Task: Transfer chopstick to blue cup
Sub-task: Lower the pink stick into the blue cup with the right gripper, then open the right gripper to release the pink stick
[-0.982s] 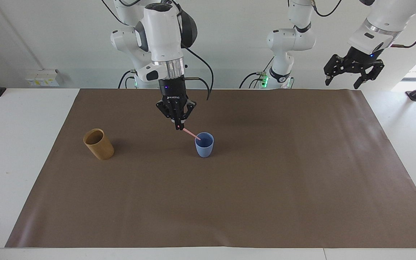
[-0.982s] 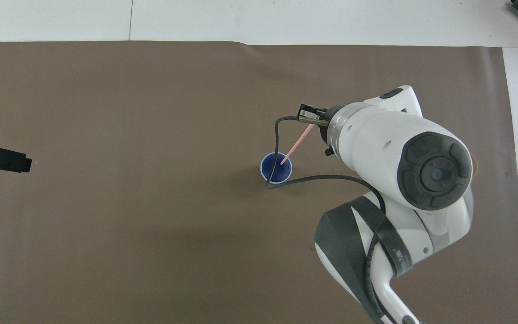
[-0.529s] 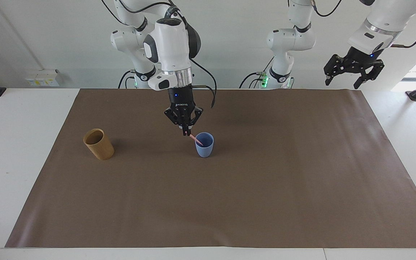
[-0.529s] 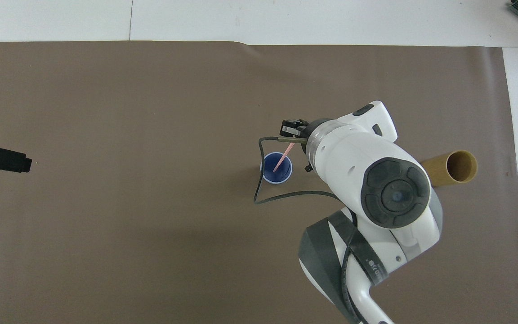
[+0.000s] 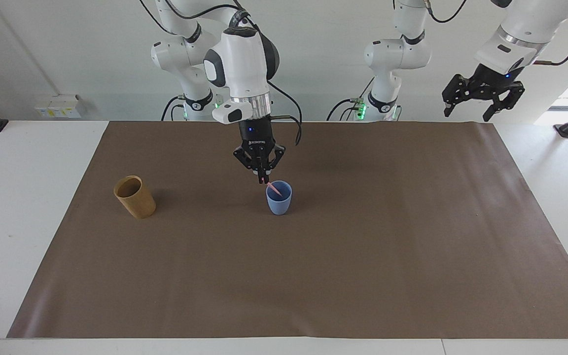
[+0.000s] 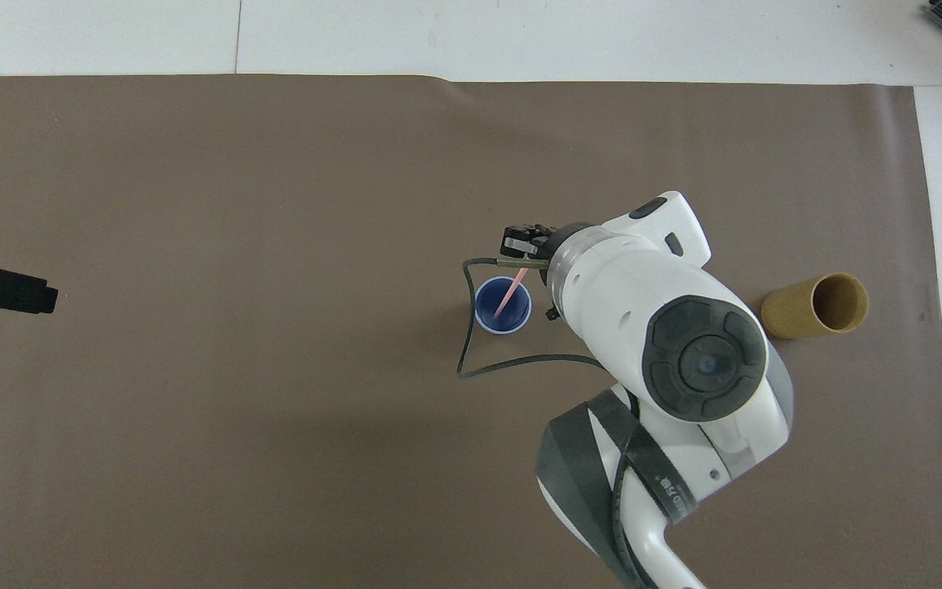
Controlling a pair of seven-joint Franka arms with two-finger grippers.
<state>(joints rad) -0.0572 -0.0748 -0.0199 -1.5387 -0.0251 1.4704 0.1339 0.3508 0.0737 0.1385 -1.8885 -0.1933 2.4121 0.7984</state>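
Note:
The blue cup (image 5: 279, 203) stands upright near the middle of the brown mat. In the overhead view the blue cup (image 6: 489, 304) shows its dark inside. The pale-pink chopstick (image 5: 273, 188) leans inside it, lower end down in the cup, upper end sticking out over the rim on the side away from the robots. From above, the chopstick (image 6: 510, 296) slants up to my right gripper (image 6: 522, 257). That right gripper (image 5: 263, 180) hangs just above the cup's rim, fingertips together on the chopstick's upper end. My left gripper (image 5: 483, 97) waits raised and open at the left arm's end.
A taller tan-brown cup (image 5: 135, 197) stands upright on the mat toward the right arm's end, seen from above as a tan-brown cup (image 6: 814, 307). A black cable (image 6: 471, 343) loops from the right wrist beside the blue cup. The brown mat (image 5: 363, 276) covers most of the table.
The right gripper has moved over toward the blue cup and come lower, bringing the chopstick more upright and deeper into the cup. The left arm has not moved.

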